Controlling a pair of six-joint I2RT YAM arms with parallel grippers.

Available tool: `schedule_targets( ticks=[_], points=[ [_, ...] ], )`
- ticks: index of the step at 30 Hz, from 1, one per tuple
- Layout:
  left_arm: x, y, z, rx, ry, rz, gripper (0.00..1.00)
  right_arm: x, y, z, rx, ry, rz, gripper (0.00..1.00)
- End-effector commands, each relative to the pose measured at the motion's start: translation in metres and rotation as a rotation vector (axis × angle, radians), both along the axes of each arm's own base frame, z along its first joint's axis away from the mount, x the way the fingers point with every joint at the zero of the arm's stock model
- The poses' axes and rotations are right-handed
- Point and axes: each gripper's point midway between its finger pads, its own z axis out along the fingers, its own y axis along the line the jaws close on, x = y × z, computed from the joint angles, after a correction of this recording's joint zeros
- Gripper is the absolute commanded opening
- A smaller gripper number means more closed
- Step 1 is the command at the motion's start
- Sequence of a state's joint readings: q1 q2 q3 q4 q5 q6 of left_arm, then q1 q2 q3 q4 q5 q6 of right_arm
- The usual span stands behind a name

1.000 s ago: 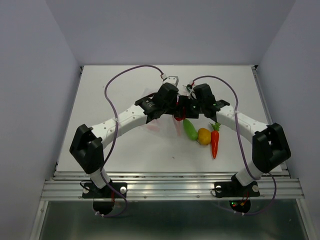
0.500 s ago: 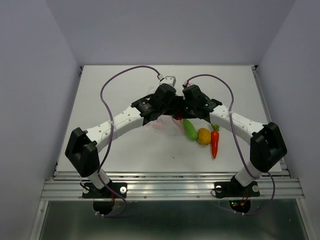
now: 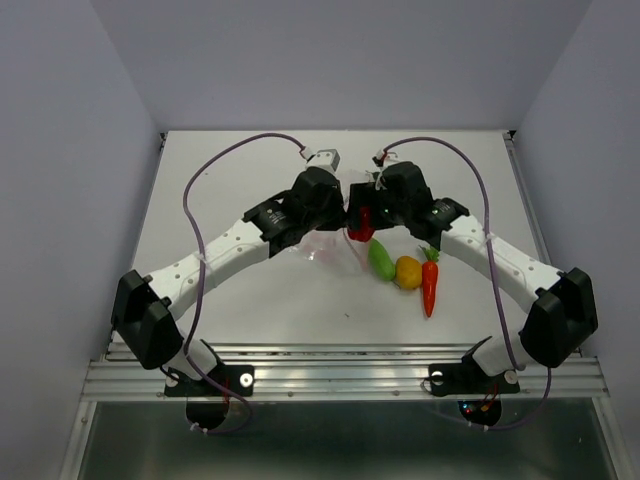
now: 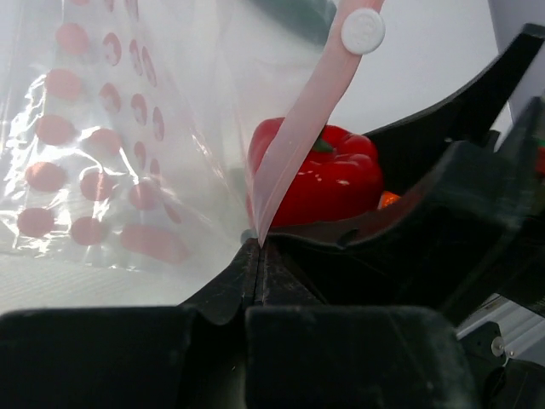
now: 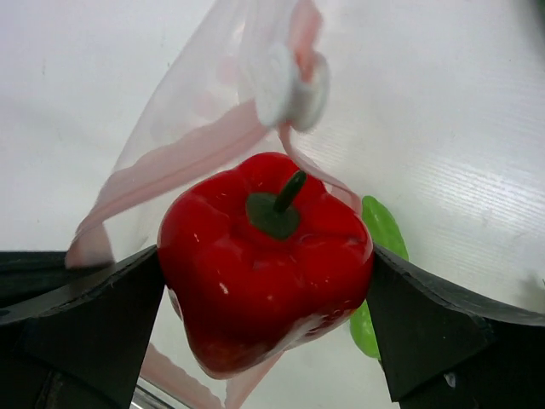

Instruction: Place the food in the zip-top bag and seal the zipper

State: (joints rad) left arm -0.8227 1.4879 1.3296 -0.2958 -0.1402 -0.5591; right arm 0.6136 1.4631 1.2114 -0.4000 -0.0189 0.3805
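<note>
The red bell pepper is glossy, with a dark green stem on its top. It sits between the jaws of the right gripper, which stand wide and touch it on both sides. In the top view it is near the centre of the frame, just at the mouth of the zip-top bag. The bag is clear and crinkly, printed with round pink marks. The zipper is a pale pink strip with a white round tab at its upper end. The left gripper has its jaws pressed together on this strip, in the lower middle of its wrist view. Other food lies on the white counter, to the lower right of the pepper: the light green pod, the yellow-orange piece just beside it, and the orange carrot with its green top.
</note>
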Motion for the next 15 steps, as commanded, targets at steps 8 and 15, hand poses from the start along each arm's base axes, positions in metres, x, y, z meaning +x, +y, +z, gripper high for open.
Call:
schedule_targets(
  ticks=[8,15],
  points=[
    [0.022,0.007,0.0,-0.087,-0.011,0.052,0.0,-0.032,0.042,0.079,0.211,-0.12,0.244,1.0],
    [0.019,0.005,0.012,-0.131,-0.026,0.022,0.0,-0.017,0.041,0.063,0.187,-0.093,0.165,0.81]
  ],
)
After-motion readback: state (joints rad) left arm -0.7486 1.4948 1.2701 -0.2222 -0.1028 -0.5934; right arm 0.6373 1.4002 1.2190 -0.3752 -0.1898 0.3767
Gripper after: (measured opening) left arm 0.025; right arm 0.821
